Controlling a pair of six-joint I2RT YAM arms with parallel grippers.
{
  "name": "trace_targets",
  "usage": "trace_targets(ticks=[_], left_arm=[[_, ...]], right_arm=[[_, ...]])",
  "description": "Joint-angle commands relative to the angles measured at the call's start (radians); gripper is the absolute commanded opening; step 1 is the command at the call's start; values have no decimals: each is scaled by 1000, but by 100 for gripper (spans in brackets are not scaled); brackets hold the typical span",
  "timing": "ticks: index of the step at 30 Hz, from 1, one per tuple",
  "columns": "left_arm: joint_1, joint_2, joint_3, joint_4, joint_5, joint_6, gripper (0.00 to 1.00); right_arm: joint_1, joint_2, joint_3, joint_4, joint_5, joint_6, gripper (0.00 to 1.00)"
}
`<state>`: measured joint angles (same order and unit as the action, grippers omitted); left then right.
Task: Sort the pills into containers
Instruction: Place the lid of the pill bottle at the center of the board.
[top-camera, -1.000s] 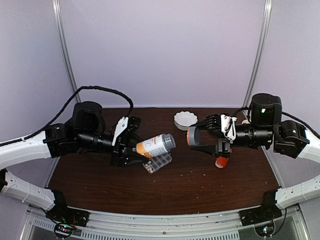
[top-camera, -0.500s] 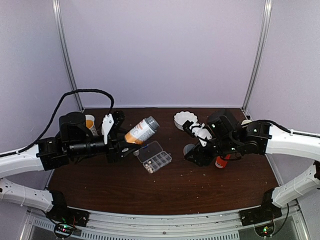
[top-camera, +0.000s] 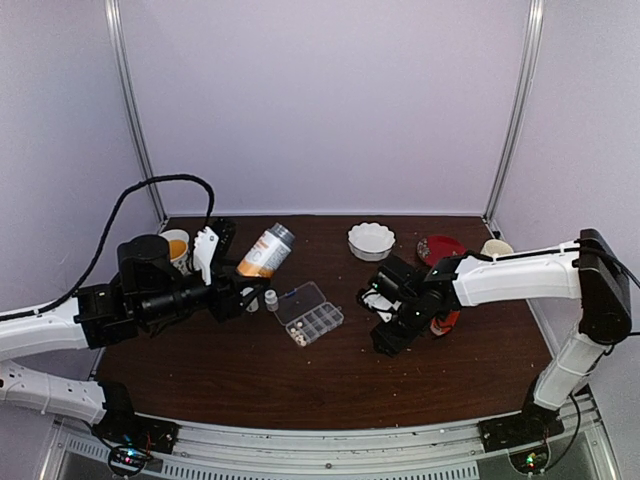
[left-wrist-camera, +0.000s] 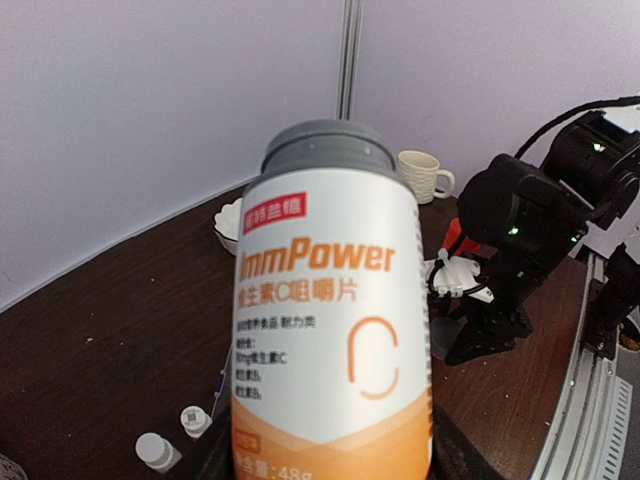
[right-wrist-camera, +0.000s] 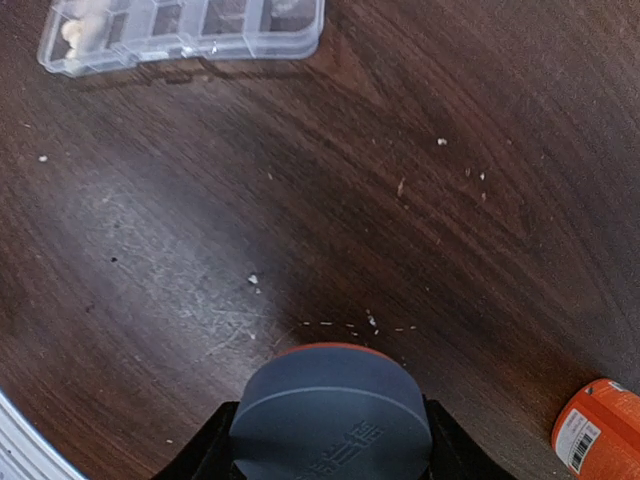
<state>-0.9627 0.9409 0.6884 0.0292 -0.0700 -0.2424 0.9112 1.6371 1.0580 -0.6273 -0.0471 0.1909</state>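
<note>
The left claw (top-camera: 240, 274) is clamped on the base of a vitamin bottle (top-camera: 265, 250). The bottle is lifted off the tabletop (top-camera: 330, 390) and leans toward the upper right of the overhead view, its grey lid off. In the left wrist view it fills the middle of the frame, white above and orange below. The claw's fingers are mostly hidden under it.

Two small white bottles (top-camera: 271, 300) stand on the tabletop just right of this claw. Behind the left arm, at the far left, sits a cup with a yellow inside (top-camera: 178, 246).

The right claw (right-wrist-camera: 330, 445) is closed on a round grey cap (right-wrist-camera: 330, 405), one black finger on each side. A thin orange edge shows along the cap's far rim. It hangs low over bare dark wood scattered with pale specks. An orange bottle (right-wrist-camera: 595, 428) lies at the lower right corner of that view.

The pill organizer (top-camera: 310, 312), clear and lying flat, sits between the two claws near the middle of the tabletop. It touches neither claw. A few whitish pills (right-wrist-camera: 75, 30) lie in its end compartments, at the upper left of the right wrist view.

Along the far edge stand a white fluted bowl (top-camera: 371, 240), a red plate (top-camera: 440, 247) and a pale mug (top-camera: 494, 247).
</note>
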Motion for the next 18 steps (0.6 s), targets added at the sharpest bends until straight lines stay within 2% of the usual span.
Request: trace_targets(ticks=[1,2,8,13,18], left_arm=[[5,-22,-22,79,-30,-33,0],[5,-21,-27,83,-28,-35,0],[4,22,-17,68,62,0,0],[5,88,12,21,100,1,0],[4,136,10,24,159,5,0]], right_arm=[[-22,45,34,-16,18,-10,35],[-24,55,35,-15,20,-13,38],[-35,56,39,5,75,-7,84],[-60,0,68,24,91,-10,89],[-74,-67,76,115,104,-9,86]])
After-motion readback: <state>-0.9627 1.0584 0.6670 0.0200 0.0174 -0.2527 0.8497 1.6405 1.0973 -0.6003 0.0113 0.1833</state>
